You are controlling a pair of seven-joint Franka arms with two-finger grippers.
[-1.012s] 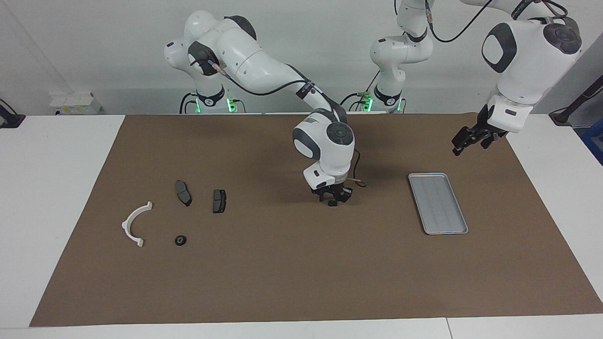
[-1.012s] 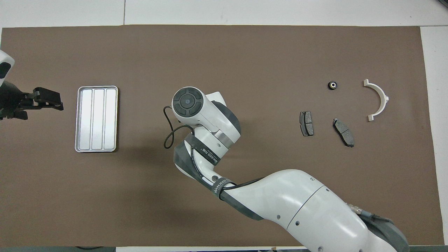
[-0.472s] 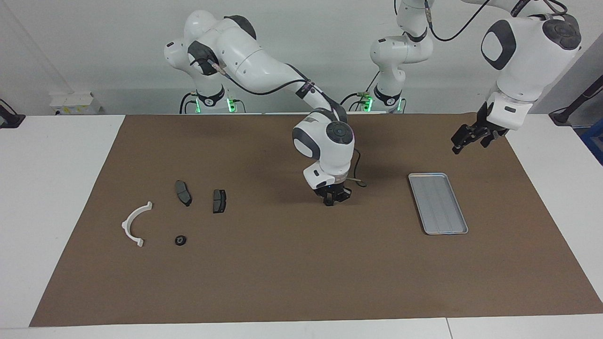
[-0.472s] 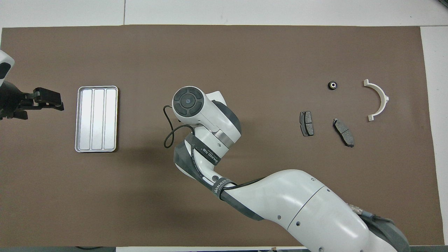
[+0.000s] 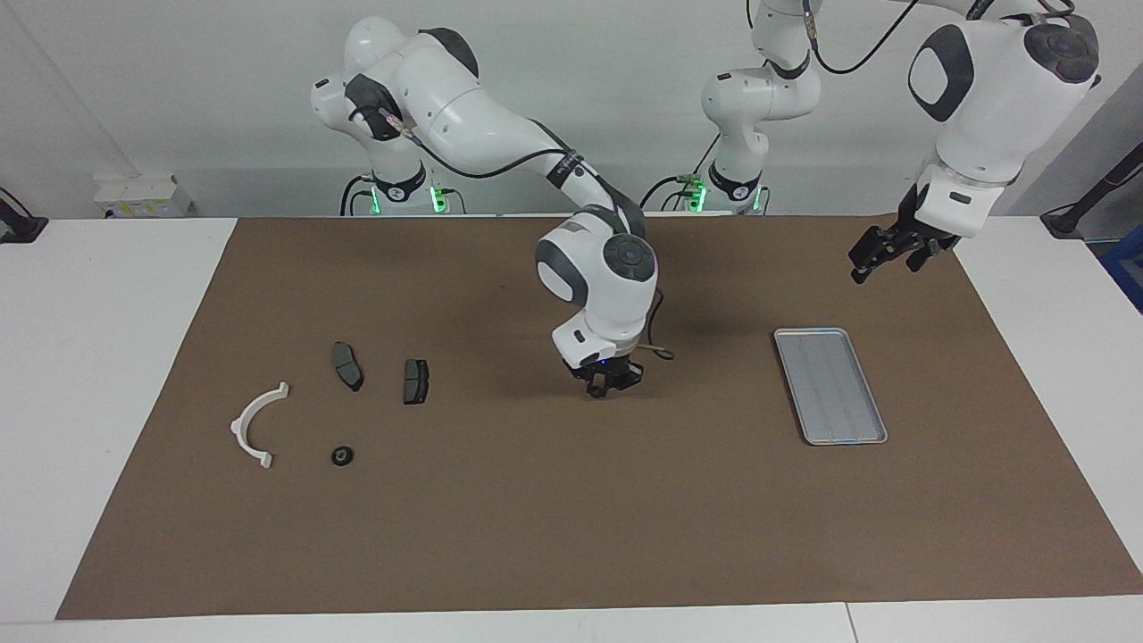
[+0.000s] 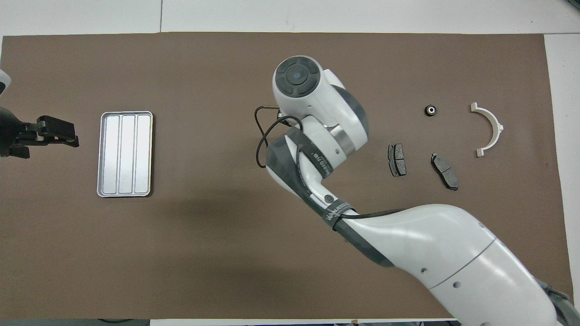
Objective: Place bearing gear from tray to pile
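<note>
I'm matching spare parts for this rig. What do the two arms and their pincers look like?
Both arms are glossy white with rounded shells and dark grey joint caps. The right arm has a loose black cable along it. The right pincer and left pincer are black. Green lights glow at both bases.

Both arms are glossy white, rounded shells with dark grey joint bands and round dark grey end caps. Thin black cables run along the links, one looping beside the wrist at frame centre. Green lights glow at both bases, upper frame. White lettering marks a grey wrist band. Pincers are black.
</note>
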